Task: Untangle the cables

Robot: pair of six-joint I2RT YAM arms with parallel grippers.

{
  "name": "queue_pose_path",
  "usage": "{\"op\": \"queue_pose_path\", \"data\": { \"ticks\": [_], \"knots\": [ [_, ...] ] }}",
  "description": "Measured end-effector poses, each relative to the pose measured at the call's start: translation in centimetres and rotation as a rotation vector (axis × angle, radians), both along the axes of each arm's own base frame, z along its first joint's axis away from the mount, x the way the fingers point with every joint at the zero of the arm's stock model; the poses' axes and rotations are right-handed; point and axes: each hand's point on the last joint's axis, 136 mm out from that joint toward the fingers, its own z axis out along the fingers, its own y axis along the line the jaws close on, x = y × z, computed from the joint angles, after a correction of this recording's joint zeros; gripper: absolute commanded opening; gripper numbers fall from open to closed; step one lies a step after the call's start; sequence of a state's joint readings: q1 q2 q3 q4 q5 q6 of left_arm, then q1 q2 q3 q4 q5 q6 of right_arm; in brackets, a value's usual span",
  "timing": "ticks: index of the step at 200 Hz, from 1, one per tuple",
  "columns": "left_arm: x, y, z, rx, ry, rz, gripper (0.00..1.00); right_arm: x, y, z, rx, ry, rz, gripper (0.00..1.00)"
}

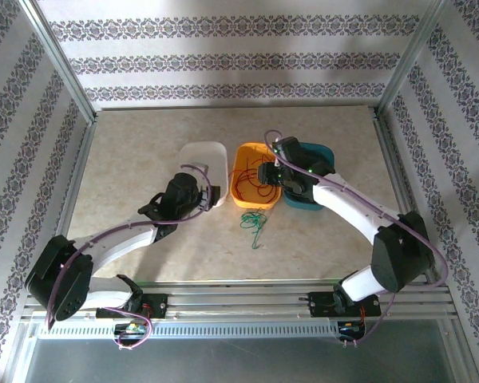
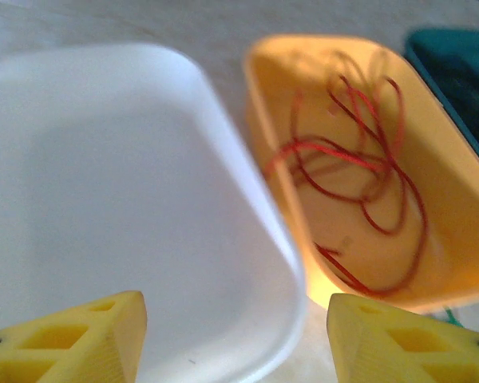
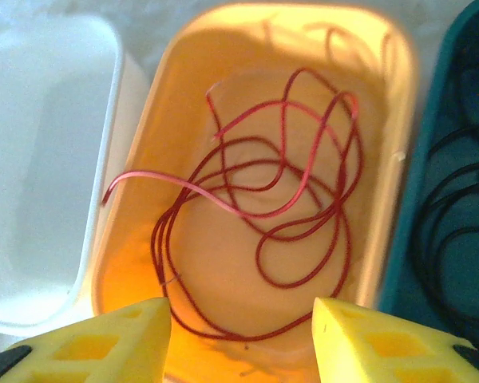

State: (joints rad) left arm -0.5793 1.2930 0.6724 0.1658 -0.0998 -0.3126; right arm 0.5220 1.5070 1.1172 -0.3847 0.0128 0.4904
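Observation:
A red cable lies looped inside the orange tray; it also shows in the left wrist view and from above. My right gripper hangs open well above that tray's right side, nothing between its yellow fingers. A dark cable sits in the teal tray. A green cable lies tangled on the table in front of the orange tray. My left gripper is open over the near right corner of the white tray, holding nothing.
The three trays stand side by side mid-table: white, orange, teal. Metal frame posts and patterned walls bound the table. Bare tabletop lies to the left and behind the trays.

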Motion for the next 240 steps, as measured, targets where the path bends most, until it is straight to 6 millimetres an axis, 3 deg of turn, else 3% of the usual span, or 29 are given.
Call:
{"op": "queue_pose_path", "data": {
  "ticks": [25, 74, 116, 148, 240],
  "knots": [
    [0.6, 1.3, 0.2, 0.015, -0.015, 0.075, 0.62, 0.8, 1.3, -2.0, -0.015, 0.072, 0.017, 0.46],
    [0.7, 1.7, 0.2, -0.009, -0.009, 0.114, 0.61, 5.8, 4.1, -5.5, -0.056, 0.154, 0.013, 0.44],
    [0.5, 1.7, -0.1, -0.007, 0.001, 0.114, 0.61, 7.8, 3.7, -8.7, -0.074, 0.231, -0.044, 0.44],
    [0.5, 1.7, -0.1, -0.007, 0.0, 0.113, 0.61, 7.5, 2.4, -11.1, -0.094, 0.304, -0.093, 0.44],
    [0.4, 1.6, -0.3, -0.007, 0.007, 0.106, 0.63, 4.5, 3.1, -12.6, -0.17, 0.363, -0.068, 0.44]
  ]
}}
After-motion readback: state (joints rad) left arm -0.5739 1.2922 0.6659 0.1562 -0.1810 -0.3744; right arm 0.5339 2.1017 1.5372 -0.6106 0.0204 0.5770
